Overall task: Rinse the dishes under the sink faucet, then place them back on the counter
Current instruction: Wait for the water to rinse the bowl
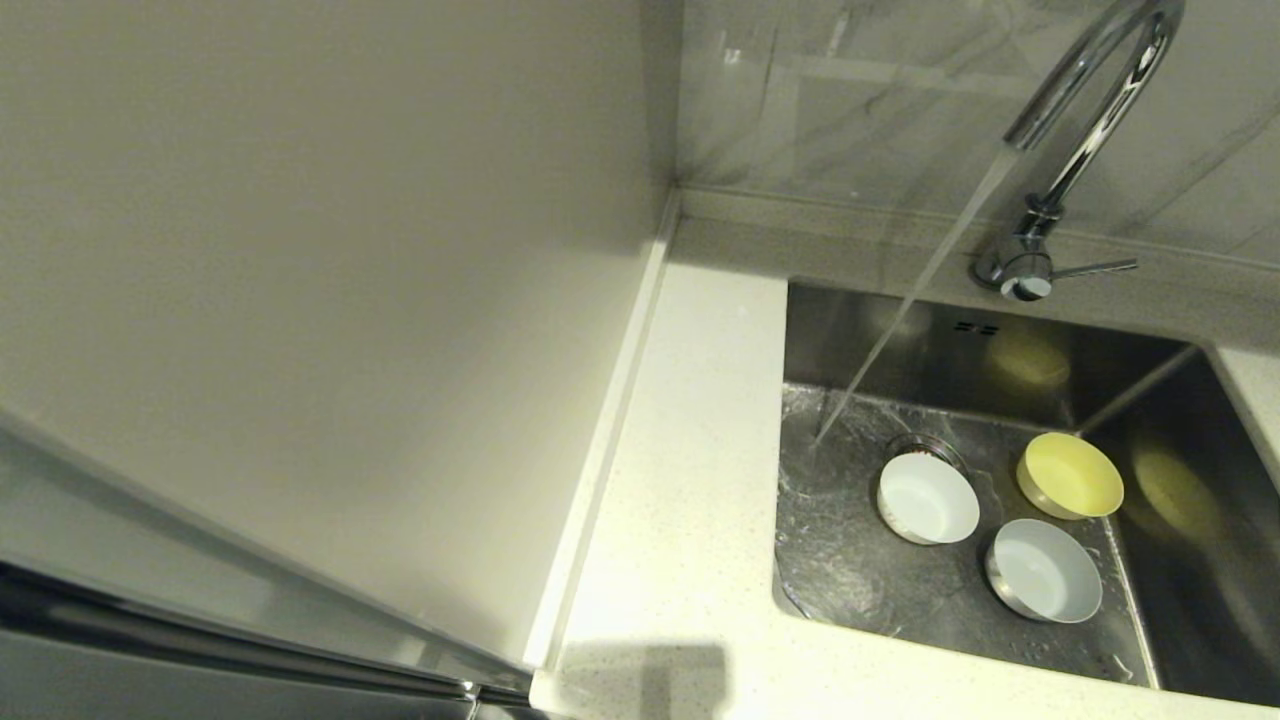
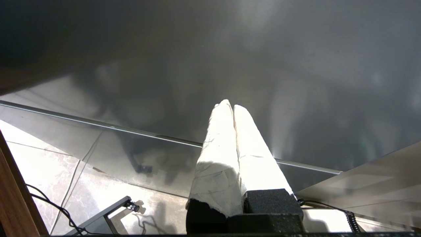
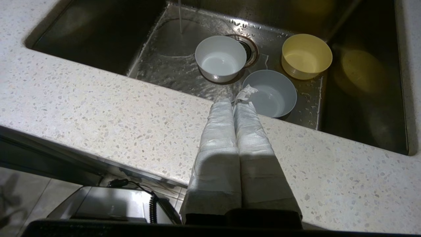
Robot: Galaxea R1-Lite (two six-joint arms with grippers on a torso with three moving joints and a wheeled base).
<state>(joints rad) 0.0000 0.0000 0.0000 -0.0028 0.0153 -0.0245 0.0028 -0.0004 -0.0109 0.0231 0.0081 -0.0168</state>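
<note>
- Right hand (image 3: 234,104): fingers pressed together, holding nothing, poised above the front edge of the surface (image 3: 98,108).
- Left hand (image 2: 229,107): fingers likewise together, empty, parked before a dark glossy panel.
- Sink (image 1: 860,580): wet floor carried three bowls.
- Bluish-white bowl (image 1: 1045,570): nearest.
- White bowl (image 1: 928,498): beside the drain.
- Yellow bowl (image 1: 1070,475): right of it.
- Faucet (image 1: 1085,130): running at the rear.

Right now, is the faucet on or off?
On: a stream of water runs from the faucet spout into the sink, beside the white bowl.
</note>
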